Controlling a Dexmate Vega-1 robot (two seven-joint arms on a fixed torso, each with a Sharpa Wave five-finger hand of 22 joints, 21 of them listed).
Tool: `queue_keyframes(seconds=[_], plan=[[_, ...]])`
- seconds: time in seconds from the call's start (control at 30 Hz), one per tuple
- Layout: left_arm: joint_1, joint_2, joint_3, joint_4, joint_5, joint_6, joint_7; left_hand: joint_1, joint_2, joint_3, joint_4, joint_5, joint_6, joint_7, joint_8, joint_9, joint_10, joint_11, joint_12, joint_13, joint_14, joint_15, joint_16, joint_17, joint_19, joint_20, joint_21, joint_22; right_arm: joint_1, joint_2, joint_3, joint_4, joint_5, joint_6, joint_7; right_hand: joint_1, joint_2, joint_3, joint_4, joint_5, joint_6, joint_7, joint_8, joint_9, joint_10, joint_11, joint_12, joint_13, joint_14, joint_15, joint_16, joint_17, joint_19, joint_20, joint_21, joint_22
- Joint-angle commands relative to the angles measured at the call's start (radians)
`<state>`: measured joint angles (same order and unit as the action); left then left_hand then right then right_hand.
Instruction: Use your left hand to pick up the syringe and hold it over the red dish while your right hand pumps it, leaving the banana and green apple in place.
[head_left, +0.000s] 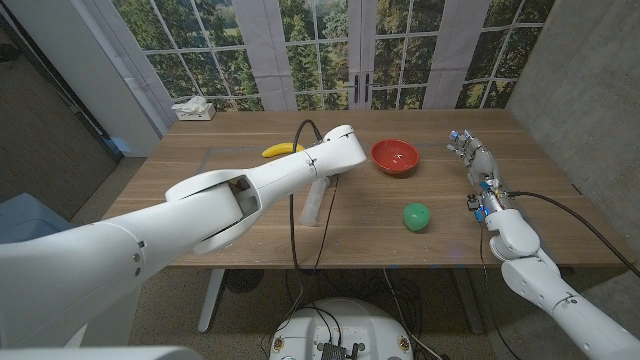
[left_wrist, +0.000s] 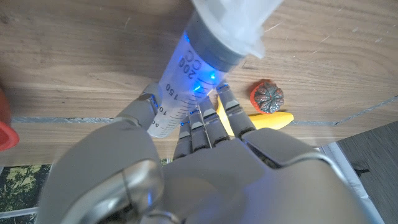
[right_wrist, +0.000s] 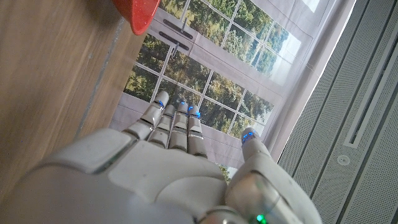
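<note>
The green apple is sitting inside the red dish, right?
No. The head view shows the green apple on the bare table, apart from the red dish and nearer the robot.

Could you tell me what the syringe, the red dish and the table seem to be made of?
Syringe: clear plastic, apparently; printed scale shows on its see-through barrel.
Red dish: likely glossy plastic or glazed ceramic; its rim catches highlights.
Table: wood or wood veneer, matte, with visible grain.
</note>
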<state>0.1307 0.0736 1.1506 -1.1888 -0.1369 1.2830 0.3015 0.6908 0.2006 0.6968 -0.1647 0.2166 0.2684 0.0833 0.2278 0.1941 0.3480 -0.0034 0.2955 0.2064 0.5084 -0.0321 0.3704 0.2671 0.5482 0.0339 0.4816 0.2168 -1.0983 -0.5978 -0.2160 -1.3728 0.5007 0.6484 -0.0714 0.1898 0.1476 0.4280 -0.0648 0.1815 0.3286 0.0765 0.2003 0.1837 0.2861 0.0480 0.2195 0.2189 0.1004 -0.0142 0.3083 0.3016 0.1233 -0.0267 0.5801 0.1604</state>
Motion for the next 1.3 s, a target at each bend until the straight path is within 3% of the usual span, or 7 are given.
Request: queue_keyframes(seconds=[0.03,0.2,0.3,0.47,0.6,0.8,1.3], plan=[[-0.014,-0.051,-0.013,0.098,0.011,-0.017,0.003,0.077,0.009,0.03,0.019,0.02,0.079,0.007,0.017,0.006,0.093,-0.014,0.037,0.02,0.123,-0.108,0.09,0.074,0.074,-0.037,0.069,0.022,0.017,0.003,-0.005,0.019,-0.001,0.004,0.004,0.005,0.007,0.001,-0.003,-0.003,0.012,-0.004,0.004,0.004,0.009,0.003,0.007,-0.001,0.013,0.0,0.005,0.003,0.011,-0.001,-0.004,0.004],[-0.023,-0.082,-0.015,0.151,0.017,-0.015,0.008,0.063,-0.009,0.007,0.023,0.01,0.219,0.023,0.055,0.02,0.27,-0.046,0.113,0.049,0.262,-0.14,0.162,0.132,0.196,-0.114,0.189,0.048,0.018,0.003,-0.003,0.021,-0.004,0.005,-0.003,0.005,0.008,0.001,-0.003,-0.003,0.014,-0.004,0.004,0.005,0.011,0.004,0.007,-0.001,0.015,0.001,0.006,0.004,0.014,-0.001,-0.008,0.004],[-0.043,-0.116,-0.001,0.221,0.018,-0.014,-0.006,0.057,-0.009,0.004,0.023,0.007,0.275,0.025,0.073,0.03,0.346,-0.03,0.147,0.065,0.341,-0.162,0.192,0.152,0.262,-0.148,0.251,0.058,0.018,0.003,-0.002,0.023,0.0,0.006,-0.002,0.005,0.009,0.002,-0.003,-0.003,0.016,-0.004,0.005,0.005,0.012,0.005,0.007,-0.001,0.017,0.002,0.007,0.003,0.016,0.0,-0.01,0.004],[-0.073,-0.175,0.037,0.337,0.036,-0.019,-0.022,0.049,-0.012,0.01,0.013,0.003,0.382,0.021,0.119,0.05,0.471,-0.054,0.196,0.093,0.451,-0.192,0.225,0.174,0.311,-0.193,0.328,0.076,0.017,0.002,0.0,0.023,0.003,0.006,-0.001,0.005,0.01,0.002,-0.003,-0.003,0.018,-0.004,0.004,0.005,0.015,0.003,0.008,-0.001,0.021,0.002,0.008,0.003,0.021,0.001,-0.013,0.004],[-0.081,-0.234,0.066,0.438,0.077,-0.03,0.014,0.134,-0.021,0.044,-0.029,0.009,0.467,-0.012,0.187,0.109,0.618,-0.102,0.252,0.163,0.561,-0.202,0.296,0.249,0.329,-0.242,0.453,0.142,0.018,0.001,-0.001,0.028,0.005,0.008,0.004,0.005,0.011,0.003,-0.002,-0.003,0.019,-0.005,0.005,0.005,0.018,0.004,0.009,-0.001,0.024,0.002,0.009,0.004,0.025,0.004,-0.015,0.004],[-0.08,-0.291,0.068,0.544,0.116,-0.056,0.053,0.261,-0.046,0.03,-0.026,-0.001,0.491,-0.013,0.25,0.211,0.699,-0.15,0.321,0.305,0.633,-0.201,0.354,0.336,0.333,-0.255,0.581,0.178,0.014,-0.001,0.001,0.023,0.0,0.005,-0.006,0.005,0.012,0.003,-0.002,-0.003,0.021,-0.005,0.005,0.005,0.019,0.004,0.009,-0.001,0.028,0.004,0.011,0.004,0.028,0.005,-0.017,0.004],[0.004,-0.16,0.0,0.226,0.154,0.024,0.142,0.344,-0.041,0.004,-0.019,-0.029,0.466,0.008,0.259,0.317,0.701,-0.182,0.41,0.484,0.688,-0.199,0.35,0.354,0.319,-0.255,0.692,0.187,0.001,-0.006,0.006,0.006,-0.014,0.005,-0.023,0.005,0.012,0.004,-0.002,-0.004,0.022,-0.005,0.004,0.005,0.02,0.004,0.008,-0.001,0.028,0.002,0.011,0.004,0.033,0.006,-0.027,0.005]])
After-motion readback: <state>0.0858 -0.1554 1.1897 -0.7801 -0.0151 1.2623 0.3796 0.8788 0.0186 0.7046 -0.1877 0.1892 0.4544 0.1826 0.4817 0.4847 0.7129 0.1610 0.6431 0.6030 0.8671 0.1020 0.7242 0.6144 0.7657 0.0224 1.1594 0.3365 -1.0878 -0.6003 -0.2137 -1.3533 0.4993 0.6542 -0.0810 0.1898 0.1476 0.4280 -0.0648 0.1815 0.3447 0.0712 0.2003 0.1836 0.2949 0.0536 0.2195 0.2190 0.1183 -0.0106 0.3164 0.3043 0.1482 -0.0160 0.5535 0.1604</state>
